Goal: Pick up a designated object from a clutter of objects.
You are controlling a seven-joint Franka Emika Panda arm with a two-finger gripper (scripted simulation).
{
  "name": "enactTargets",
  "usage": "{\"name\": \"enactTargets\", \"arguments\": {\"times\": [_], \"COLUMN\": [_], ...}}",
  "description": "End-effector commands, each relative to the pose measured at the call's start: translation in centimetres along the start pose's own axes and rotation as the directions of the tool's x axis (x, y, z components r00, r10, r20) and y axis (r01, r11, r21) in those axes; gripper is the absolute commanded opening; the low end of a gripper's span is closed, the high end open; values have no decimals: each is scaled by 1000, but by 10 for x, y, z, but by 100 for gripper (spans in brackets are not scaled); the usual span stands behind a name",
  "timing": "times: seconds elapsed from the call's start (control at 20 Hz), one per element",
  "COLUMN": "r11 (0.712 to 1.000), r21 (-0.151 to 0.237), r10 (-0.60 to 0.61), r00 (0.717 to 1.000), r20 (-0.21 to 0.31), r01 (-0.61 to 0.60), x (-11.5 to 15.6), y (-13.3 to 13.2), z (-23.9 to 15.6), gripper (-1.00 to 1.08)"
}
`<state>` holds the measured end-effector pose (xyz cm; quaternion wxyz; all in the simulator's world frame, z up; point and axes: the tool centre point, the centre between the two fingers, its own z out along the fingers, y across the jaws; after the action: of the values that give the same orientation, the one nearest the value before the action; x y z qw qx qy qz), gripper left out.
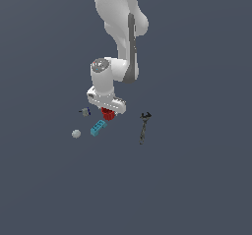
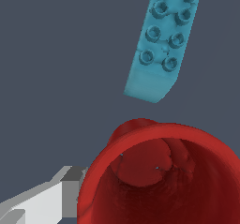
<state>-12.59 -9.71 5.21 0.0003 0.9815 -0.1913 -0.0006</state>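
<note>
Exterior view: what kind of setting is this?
Most likely a bare simulated test scene, not a real room: a flat, featureless grey floor, a few small items scattered on it, such as a blue brick and grey ball, and the arm's gripper.

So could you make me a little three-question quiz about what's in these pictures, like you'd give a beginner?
1. True or false: the gripper is right over the red cup.
2. Multiple choice: which item lies farthest toward the exterior view's right?
A. the grey ball
B. the light-blue brick
C. the dark tool
3. Fill in: in the wrist view, the camera looks straight down into the open mouth of the ____.

Key
1. True. The arm's hand sits directly above the cup and hides part of it.
2. C.
3. Red cup; the brick lies apart from it, studs up.
</note>
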Motion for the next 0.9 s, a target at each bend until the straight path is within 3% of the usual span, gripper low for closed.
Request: {"name": "enactTargets", "arguments": {"times": [0.0,0.2,0.25,0.85], "r11": [1000,1000,1000,1000], "r21": [0,0,0,1], "r10": [0,0,0,0], "r00": [1000,1000,1000,1000], "r20": [-1,-1,-1,-1], "r01": [0,0,0,0], "x": [0,1,1,1], "y": [0,0,0,-1], "z": [4,5,5,4], "gripper": [100,100,-100,-100]}}
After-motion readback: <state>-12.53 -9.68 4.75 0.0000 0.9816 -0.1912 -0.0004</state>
